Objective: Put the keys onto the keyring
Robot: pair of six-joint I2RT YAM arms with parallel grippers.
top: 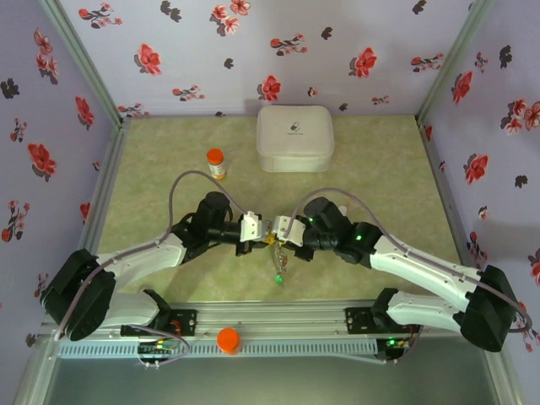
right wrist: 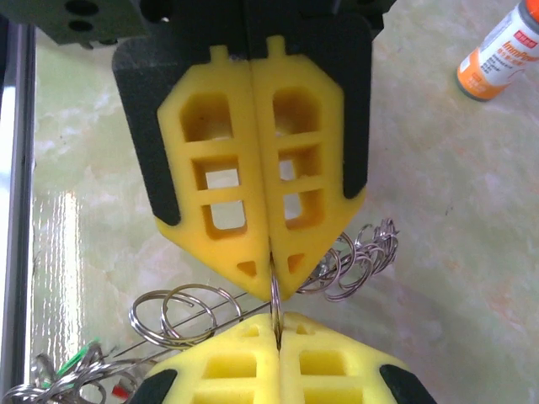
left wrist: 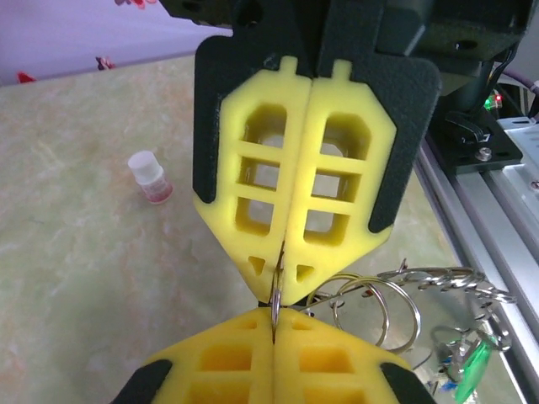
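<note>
**Left gripper and right gripper both clamped on keyring**

The two meet tip to tip at mid-table, pinching the thin wire between them. The keys, green tag lowest, hang at 6 o'clock from that joint.

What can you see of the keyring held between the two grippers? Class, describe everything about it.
The keyring is a thin grey metal wire loop, seen almost edge-on. The left gripper and right gripper are both shut on it, tip to tip, over the near middle of the table. Small silver split rings cluster along it on either side, and a green tag dangles at one end.
</note>
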